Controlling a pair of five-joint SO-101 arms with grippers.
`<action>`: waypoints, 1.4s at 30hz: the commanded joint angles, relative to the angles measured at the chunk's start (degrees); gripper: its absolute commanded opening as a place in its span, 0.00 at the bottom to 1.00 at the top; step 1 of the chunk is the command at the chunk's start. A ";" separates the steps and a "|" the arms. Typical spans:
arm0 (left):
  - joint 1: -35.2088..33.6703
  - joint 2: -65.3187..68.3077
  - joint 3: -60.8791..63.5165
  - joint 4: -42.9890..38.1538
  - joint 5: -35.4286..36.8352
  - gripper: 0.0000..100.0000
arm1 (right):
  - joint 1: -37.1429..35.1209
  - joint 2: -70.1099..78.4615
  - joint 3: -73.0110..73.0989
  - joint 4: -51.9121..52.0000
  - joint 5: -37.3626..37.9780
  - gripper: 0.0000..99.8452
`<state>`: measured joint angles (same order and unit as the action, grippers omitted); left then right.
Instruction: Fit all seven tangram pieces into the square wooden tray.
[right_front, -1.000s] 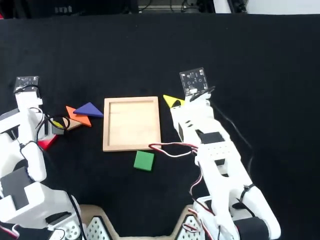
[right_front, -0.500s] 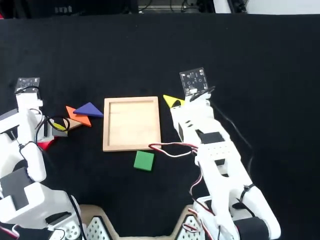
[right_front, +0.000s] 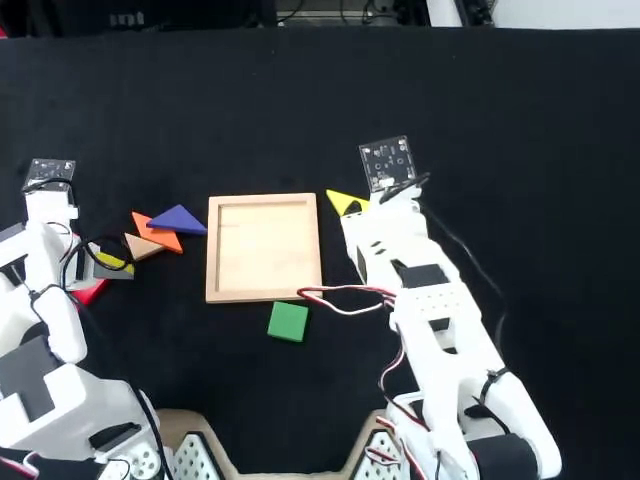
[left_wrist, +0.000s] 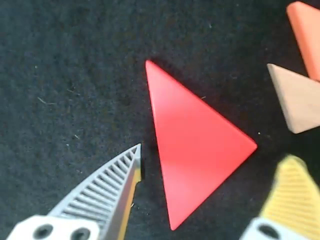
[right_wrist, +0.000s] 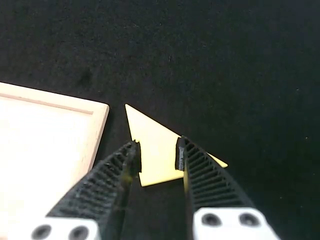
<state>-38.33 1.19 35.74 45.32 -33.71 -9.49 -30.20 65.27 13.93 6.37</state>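
L arm (right_front: 42, 300) folded at far left in high view, wrist angled down. L gripper (left_wrist: 215, 155) low, fingers spread wide. R arm (right_front: 425, 290) stretched fwd, nearly straight. R gripper (right_wrist: 157, 150) pointing down, fingers approx parallel w/ narrow gap between.

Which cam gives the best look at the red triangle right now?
Left wrist view: the red triangle lies whole and unobstructed on the black cloth, inside the open left gripper. High view catches just a corner of it beside the left arm. Right wrist view faces the yellow triangle and tray instead.
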 joint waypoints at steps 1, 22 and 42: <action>-0.66 -1.85 -1.01 -0.79 2.81 0.44 | -0.70 0.13 -0.22 -1.05 0.79 0.13; -1.19 13.01 -10.68 -0.79 3.52 0.41 | -0.70 0.13 0.22 -1.23 0.79 0.13; -0.04 10.81 -10.51 -0.79 3.87 0.41 | -0.70 0.13 0.04 -1.23 0.79 0.13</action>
<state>-38.95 12.26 27.74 45.58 -30.37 -9.49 -30.20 65.80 13.93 6.37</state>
